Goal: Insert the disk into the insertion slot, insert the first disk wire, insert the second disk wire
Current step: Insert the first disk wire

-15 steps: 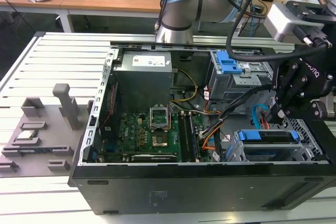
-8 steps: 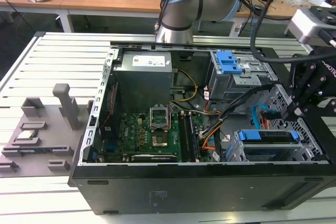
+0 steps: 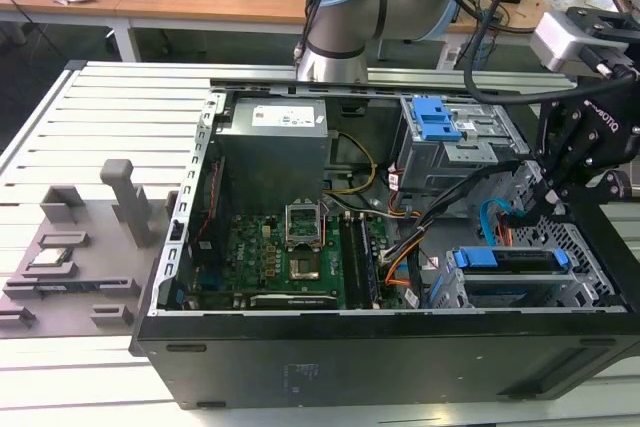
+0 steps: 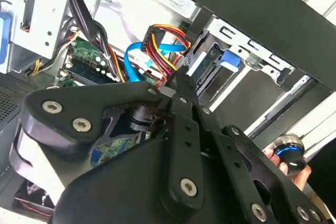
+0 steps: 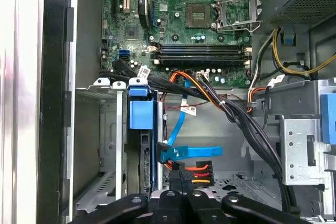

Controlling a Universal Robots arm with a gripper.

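Note:
The disk (image 3: 510,259), in its blue carrier, sits inside the silver perforated insertion slot (image 3: 580,243) at the case's front right. In the first wrist view the disk (image 5: 140,116) stands edge-on in the slot (image 5: 105,129). A flat blue disk wire (image 5: 185,152) runs to the disk's rear edge, and its plug touches the disk there. My gripper (image 5: 178,183) hangs just behind the disk, shut on the plug of the orange, red and yellow disk wire (image 5: 198,170). In the second wrist view the fingertips (image 4: 181,85) meet under that wire bundle (image 4: 164,38).
A taller grey cage (image 3: 440,127) with a blue latch stands behind the slot. Black cable bundles (image 5: 247,124) cross between the cage and the motherboard (image 3: 290,257). The case wall (image 3: 600,277) is close on the exterior view's right. A hand (image 4: 294,169) holds a round knob outside the case.

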